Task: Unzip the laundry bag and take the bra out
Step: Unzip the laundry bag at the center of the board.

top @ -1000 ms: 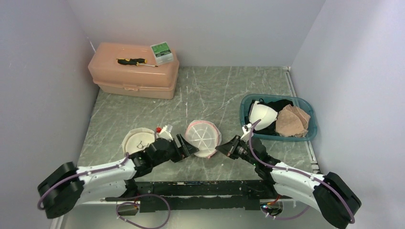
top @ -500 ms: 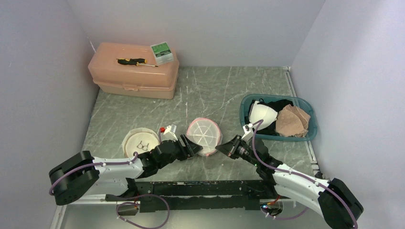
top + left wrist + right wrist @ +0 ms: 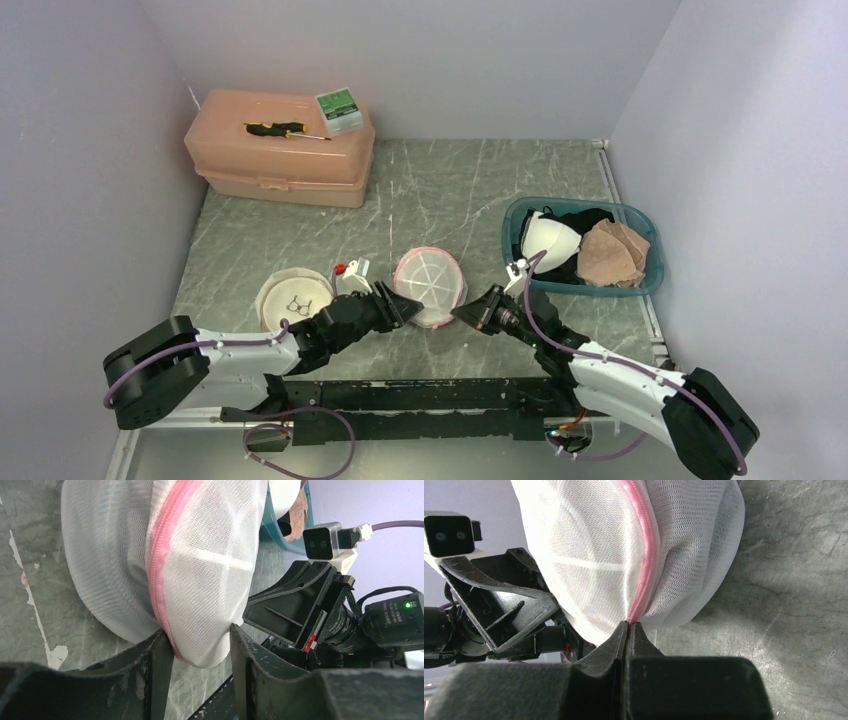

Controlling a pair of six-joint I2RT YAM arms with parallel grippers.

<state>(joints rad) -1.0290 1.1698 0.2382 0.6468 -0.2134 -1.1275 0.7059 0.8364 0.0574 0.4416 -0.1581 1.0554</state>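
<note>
left pincer half-open astride laundry bag | right pincer pinched shut on zipper | basket just beside | bag contents hidden

Top view: bright, even, diffuse overhead light; sharp across the whole frame. Soft, faint shadow on the table along the front of the box. Walls splayed outward toward the frame edges.

Left wrist view: laundry bag brightly lit, mesh weave in crisp focus; left gripper dark and slightly soft in the foreground.

Right wrist view: bag near white at the top, soft shadow on the table at its right side; right gripper black, underexposed, blurred at close range.
</note>
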